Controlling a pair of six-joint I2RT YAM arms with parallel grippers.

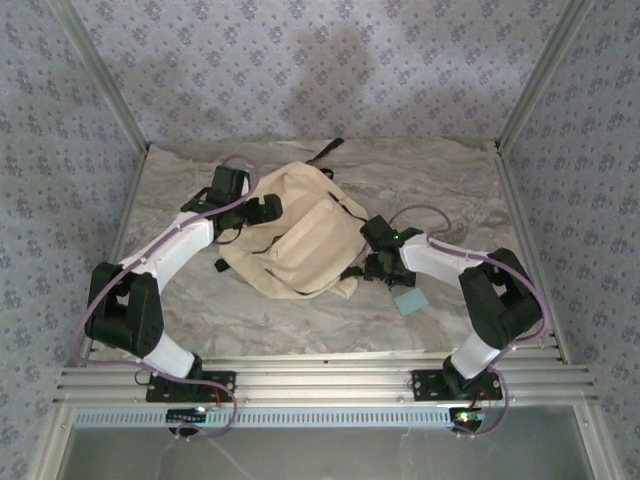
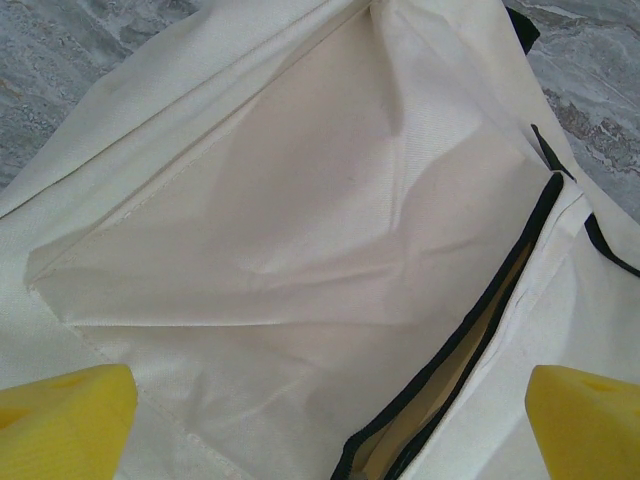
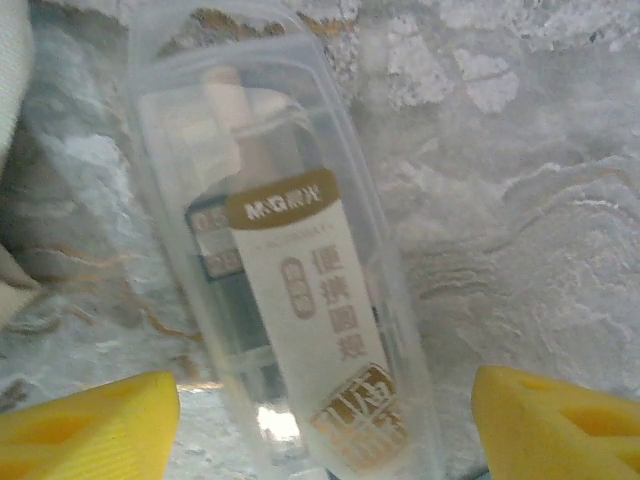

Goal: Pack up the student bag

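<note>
The student bag [image 1: 300, 240], cream fabric with dark zipper lines and black straps, lies flat mid-table. My left gripper [image 1: 262, 208] hovers over its upper left part, open. In the left wrist view the yellow fingers [image 2: 65, 415] stand wide apart over the bag's cloth [image 2: 300, 200], and a black-edged zipper opening [image 2: 470, 340] gapes between them. My right gripper [image 1: 378, 265] is at the bag's lower right edge. In the right wrist view it [image 3: 325, 410] is open and straddles a clear plastic case [image 3: 290, 300] with a white and gold label, which lies on the marble. Neither finger touches the case.
A small light blue flat item [image 1: 410, 302] lies on the table just right of the right gripper. Metal frame posts and patterned walls close in the table [image 1: 200, 320] on three sides. A black strap [image 1: 325, 150] trails behind the bag.
</note>
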